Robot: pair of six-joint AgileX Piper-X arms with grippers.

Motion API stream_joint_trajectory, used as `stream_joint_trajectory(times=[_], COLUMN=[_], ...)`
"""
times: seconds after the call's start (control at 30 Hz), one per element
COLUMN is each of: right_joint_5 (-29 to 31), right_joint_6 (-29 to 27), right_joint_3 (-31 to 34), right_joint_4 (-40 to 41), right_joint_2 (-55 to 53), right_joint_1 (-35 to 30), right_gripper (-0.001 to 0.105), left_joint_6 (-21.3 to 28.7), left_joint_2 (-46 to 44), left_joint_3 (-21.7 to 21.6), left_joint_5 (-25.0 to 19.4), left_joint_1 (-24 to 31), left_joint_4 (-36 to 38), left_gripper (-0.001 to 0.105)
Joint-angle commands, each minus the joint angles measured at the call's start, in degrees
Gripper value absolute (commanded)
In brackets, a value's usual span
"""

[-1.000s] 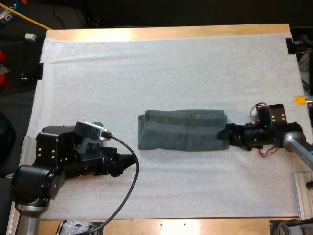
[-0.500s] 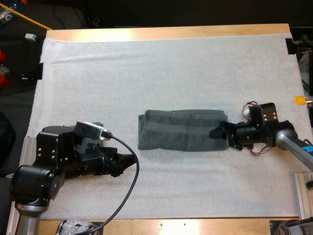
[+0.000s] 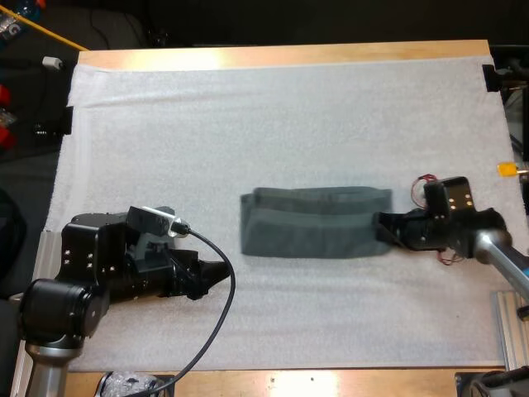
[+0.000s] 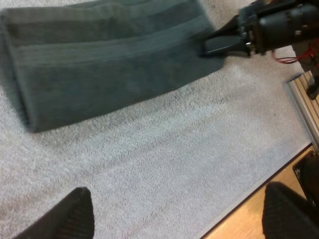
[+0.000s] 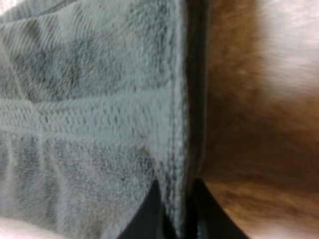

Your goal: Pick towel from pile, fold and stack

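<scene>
A dark grey-green towel, folded into a long band, lies across the middle of the white mat. My right gripper is at its right end, shut on the towel's edge. In the right wrist view the towel hangs between my right gripper's two fingers, which pinch its hem. My left gripper is raised above the mat, left of and nearer than the towel, open and holding nothing. In the left wrist view the left gripper faces the towel, and its fingers stand wide apart. The right gripper is at the towel's right end.
The wooden table edge runs along the front of the mat. A metal rail stands at the right, near the right arm. Bare mat lies all around the towel.
My right gripper has shut on the towel's right end and drawn it slightly to the right. The left arm has not moved.
</scene>
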Motion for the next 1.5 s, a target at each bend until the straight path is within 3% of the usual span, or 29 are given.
stream_joint_trajectory(times=[0.0,0.23,0.33,0.47,0.67,1.03,1.23,1.47], right_joint_5=[4.40,20.40,24.23,23.33,17.05,10.82,8.27,6.64], right_joint_6=[-2.57,-11.50,-13.03,-13.17,-9.79,8.25,15.36,18.70], right_joint_3=[-0.06,-0.08,-0.71,-2.68,-6.18,-6.23,-7.12,-8.95], right_joint_4=[3.61,17.41,21.41,23.55,23.76,8.53,-0.52,-3.90], right_joint_2=[-2.03,-10.66,-13.32,-15.00,-15.17,-6.88,0.57,6.26], right_joint_1=[0.02,0.01,0.01,0.01,2.19,18.24,21.56,21.55], right_gripper=[0.000,0.000,0.000,0.000,0.000,0.000,0.000,0.000], left_joint_6=[0.41,0.41,0.43,0.83,0.82,0.82,0.82,0.82], left_joint_2=[-0.38,-0.38,-0.38,-0.38,-0.38,-0.38,-0.38,-0.38], left_joint_3=[-0.29,-0.29,-0.29,-0.29,-0.29,-0.29,-0.29,-0.29], left_joint_5=[-0.14,-0.14,-0.14,-0.14,-0.14,-0.14,-0.14,-0.14], left_joint_1=[0.14,0.14,0.14,0.14,0.14,0.14,0.14,0.14], left_joint_4=[-0.50,-0.61,-0.61,-0.61,-0.61,-0.61,-0.61,-0.50], left_gripper=[0.067,0.067,0.067,0.067,0.067,0.067,0.067,0.067])
